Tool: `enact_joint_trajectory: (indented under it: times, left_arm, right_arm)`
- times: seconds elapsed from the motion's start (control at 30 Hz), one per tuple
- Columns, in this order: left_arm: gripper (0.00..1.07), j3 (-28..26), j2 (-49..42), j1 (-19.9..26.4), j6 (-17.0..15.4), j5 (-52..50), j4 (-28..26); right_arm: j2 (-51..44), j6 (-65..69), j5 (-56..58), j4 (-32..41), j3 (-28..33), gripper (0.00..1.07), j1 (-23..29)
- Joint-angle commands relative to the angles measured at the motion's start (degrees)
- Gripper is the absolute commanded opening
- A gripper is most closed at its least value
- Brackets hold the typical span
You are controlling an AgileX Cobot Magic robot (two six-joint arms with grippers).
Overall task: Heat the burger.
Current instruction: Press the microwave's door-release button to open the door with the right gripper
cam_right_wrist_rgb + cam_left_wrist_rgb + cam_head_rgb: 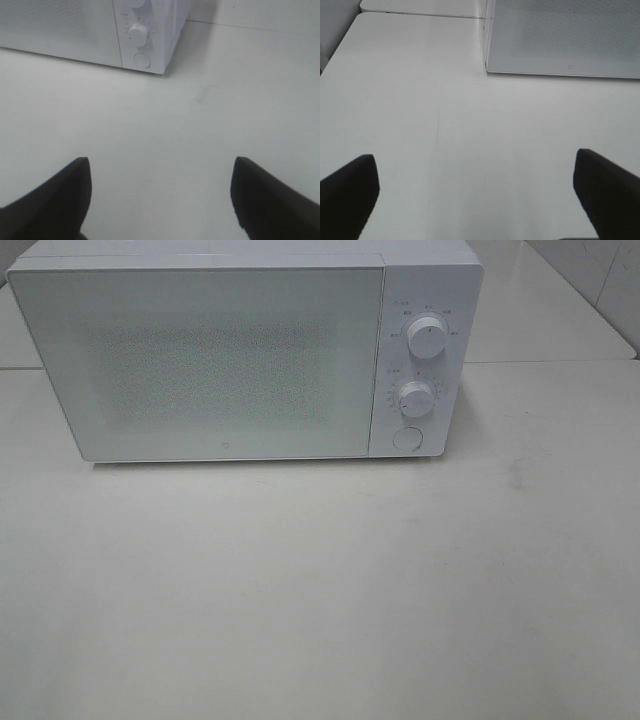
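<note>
At the back of the table (320,590), the microwave (230,350) stands with its door (200,360) shut; burger not seen in any view, whether behind the speckled door or off-camera, cannot tell. Likely risks from here: a press on the round button (406,438) under the lower knob (416,398) that lands off-centre could shove the casing backward rather than release the door; a door swinging out could strike the left arm if it waits close in front; turning a knob with nothing inside would run the oven empty. Left gripper (476,167) — fingers (350,192) wide apart, holding nothing, over bare tabletop; right gripper (161,167) only partly open, empty, touching nothing — pointed toward the control panel.
</note>
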Motion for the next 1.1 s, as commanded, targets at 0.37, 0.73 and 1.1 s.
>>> enact_joint_trajectory:
  times: [0.37, 0.73, 1.1]
  left_arm:
    - [0.98, 0.17, -0.11, -0.06, 0.11, -0.63, -0.06]
    - [0.98, 0.17, -0.11, -0.06, 0.11, -0.63, -0.06]
    - [0.98, 0.17, -0.11, -0.06, 0.11, -0.63, -0.06]
  right_arm:
    - [-7.05, 0.46, 3.27, -0.92, 2.01, 0.75, -2.86]
    - [-5.04, 0.40, 2.12, 1.15, 0.34, 0.75, -2.86]
    - [8.59, 0.11, -12.55, 2.23, -0.63, 0.75, -2.86]
